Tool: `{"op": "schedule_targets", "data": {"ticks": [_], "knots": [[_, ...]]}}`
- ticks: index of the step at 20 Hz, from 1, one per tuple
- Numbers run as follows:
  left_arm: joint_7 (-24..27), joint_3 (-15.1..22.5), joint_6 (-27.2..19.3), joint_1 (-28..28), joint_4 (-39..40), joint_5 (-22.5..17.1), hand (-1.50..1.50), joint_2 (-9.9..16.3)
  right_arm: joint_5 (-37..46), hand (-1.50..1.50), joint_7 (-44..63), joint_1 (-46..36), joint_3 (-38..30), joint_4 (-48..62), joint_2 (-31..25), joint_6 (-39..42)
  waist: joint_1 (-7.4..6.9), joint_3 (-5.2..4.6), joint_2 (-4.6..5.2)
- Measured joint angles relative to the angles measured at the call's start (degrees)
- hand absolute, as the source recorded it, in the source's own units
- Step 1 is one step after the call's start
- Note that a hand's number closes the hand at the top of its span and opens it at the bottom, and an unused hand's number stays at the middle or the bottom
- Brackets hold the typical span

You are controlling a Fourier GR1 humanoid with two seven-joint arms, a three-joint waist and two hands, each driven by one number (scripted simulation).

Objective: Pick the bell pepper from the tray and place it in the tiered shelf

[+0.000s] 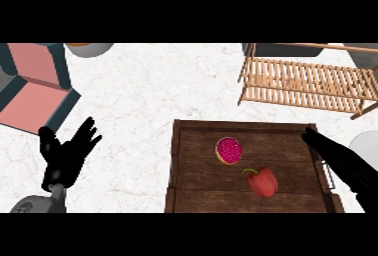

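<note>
Two black hands frame the counter, and neither holds anything. The right hand (341, 161) comes in from the view's right edge with its fingers straight and together, slanting up and left over the right rim of the dark wooden tray (184, 165), fingertips near the tray's far right corner. The left hand (68, 150) rests open and still at the lower left, fingers spread and pointing up, well apart from the tray.

Inside the tray, the red bell pepper (263, 182) lies in the near right part, green stem toward the upper left, apart from the right hand. Just beyond it, toward the tray's middle, sits a round pink-topped piece of food (229, 150), possibly a frosted doughnut; the two are close but do not appear to touch. The tiered shelf (306, 85), of pale wooden slats, stands on the white marbled counter (155, 90) beyond the tray's far right corner. A pink-and-teal boxlike object (33, 85) occupies the far left.

By these signs the pick has not yet begun. To do it well, the right hand would likely need to swing inward and down over the pepper's body, fingers and thumb opening on either side of its broad middle rather than the stem, approaching from the right so the pink food is not nudged. The lift should clear the tray's raised rim before carrying toward the shelf's slatted level.
</note>
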State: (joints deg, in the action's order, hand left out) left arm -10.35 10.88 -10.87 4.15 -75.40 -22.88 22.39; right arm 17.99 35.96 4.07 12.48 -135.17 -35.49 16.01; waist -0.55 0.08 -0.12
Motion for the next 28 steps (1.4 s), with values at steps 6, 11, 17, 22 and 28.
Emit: {"op": "schedule_targets", "data": {"ticks": [6, 11, 17, 22, 28], "knots": [[0.08, -0.54, 0.50, -0.88, -1.03, 0.92, 0.00, -0.64, 10.70, -1.50, 9.81, -5.91, 10.96, 3.65, 4.40, 1.56, 0.01, 0.03, -0.05], [-1.05, -1.67, 1.08, -1.42, -1.50, 1.43, 0.00, -1.25, 16.68, -1.50, 13.86, -8.30, 15.72, 6.16, 7.67, 4.27, 0.27, 0.06, -0.06], [-2.39, -3.06, 2.07, -1.42, -1.80, 2.78, 0.00, -1.88, 26.57, -1.50, 15.72, -6.46, 21.10, 8.57, 12.01, 3.20, 0.51, 0.08, -0.08], [-2.44, -4.73, 3.54, -1.31, -1.14, 3.99, 0.00, -2.71, 30.99, -1.50, 13.50, -5.15, 20.75, 11.23, 13.71, 2.17, 0.53, 0.14, -0.11], [-3.84, -6.30, 4.40, -1.03, -1.39, 5.60, 0.00, -4.25, 36.19, -1.50, 9.74, -2.39, 21.33, 15.91, 15.82, -0.99, 0.57, 0.10, -0.06]]}}
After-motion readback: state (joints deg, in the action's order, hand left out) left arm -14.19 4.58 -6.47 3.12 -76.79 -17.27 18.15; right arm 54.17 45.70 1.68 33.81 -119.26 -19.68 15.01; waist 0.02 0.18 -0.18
